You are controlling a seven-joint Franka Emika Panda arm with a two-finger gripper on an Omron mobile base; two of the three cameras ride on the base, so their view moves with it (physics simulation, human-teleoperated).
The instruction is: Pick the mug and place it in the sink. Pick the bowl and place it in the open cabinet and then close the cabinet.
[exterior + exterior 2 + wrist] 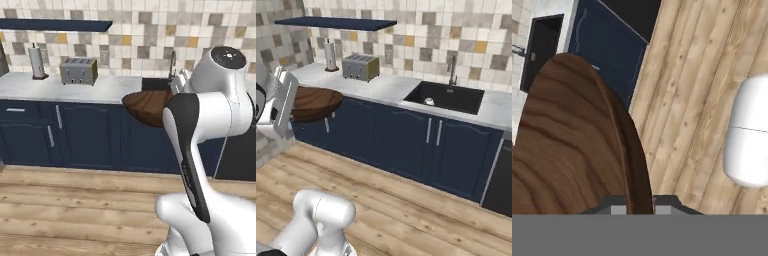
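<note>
Bowl [147,106] held up in the air in front of the navy lower cabinets [406,140], clear of the desk [381,86], above the wooden floor [406,210]. Dark brown wood, wide and shallow, with strong curved grain lines running across it. Seen from the left base view as a rounded underside with a thin flat rim on top, partly hidden behind the white arm. Seen from the right base view as a flat brown disc [313,104] sticking out sideways from the wrist, roughly level. Close up in the hand view, bowl [572,150] turned on edge, inner face to the left, darker rim running down between the two dark fingertips [618,206].

Hand [639,206] pinching the bowl's rim, one tip either side of the edge.

Sink [446,97] well off to the right in the right base view: black basin, white mug lying in it, grey tap [452,70] behind it, set in the pale desk. Toaster [360,67] and paper towel holder [330,56] standing further along the desk by the tiled wall. Navy shelf [336,22] above them.
</note>
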